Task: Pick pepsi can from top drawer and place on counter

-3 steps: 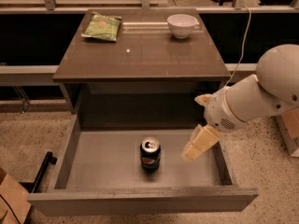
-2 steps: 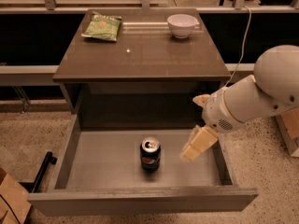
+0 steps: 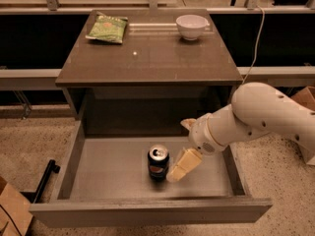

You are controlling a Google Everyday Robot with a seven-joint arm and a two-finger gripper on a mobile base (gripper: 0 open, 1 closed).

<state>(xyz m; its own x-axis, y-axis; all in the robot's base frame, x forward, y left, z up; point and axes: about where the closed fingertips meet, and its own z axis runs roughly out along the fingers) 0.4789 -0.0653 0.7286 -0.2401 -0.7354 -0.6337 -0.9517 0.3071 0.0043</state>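
Observation:
The pepsi can stands upright on the grey floor of the open top drawer, near the middle front. My gripper reaches in from the right, low inside the drawer, just right of the can. Its two cream fingers are spread apart with nothing between them. The lower finger is right beside the can; whether it touches I cannot tell. The brown counter lies above the drawer.
A green snack bag lies at the counter's back left and a white bowl at its back right. The drawer's front panel and side walls enclose the can. A black handle lies on the floor at the left.
My gripper and arm have moved left toward the can, closing the gap beside it. The can has not moved.

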